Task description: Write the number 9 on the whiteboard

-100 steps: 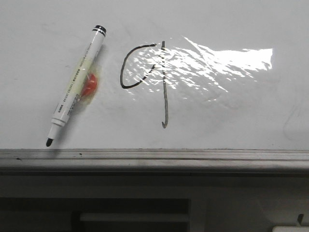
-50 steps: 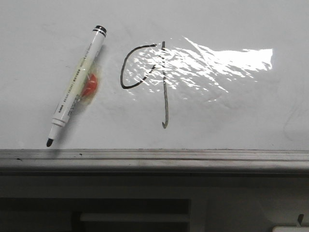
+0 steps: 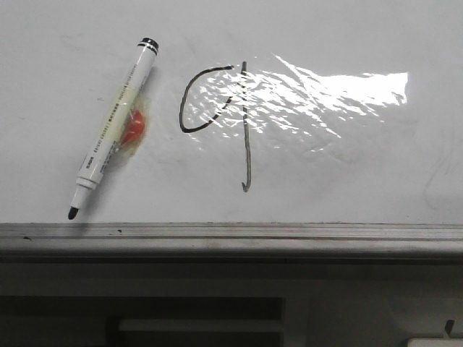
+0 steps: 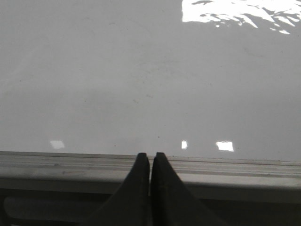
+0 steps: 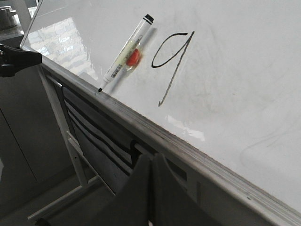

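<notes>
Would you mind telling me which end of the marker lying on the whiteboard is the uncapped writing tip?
The lower end of the marker, nearest the grey rail: bare, narrow, black-tipped. The upper end is blunt with black bands.

Number 9 [image 3: 242,126] is on the whiteboard [image 3: 347,181]: thin black marker line, open curved loop on the left joined to a long straight stem, small hook at the stem's lower end. Whiteboard is glossy white, wrinkled film with a bright glare patch over the loop's right side, grey metal rail along its near edge.
</notes>
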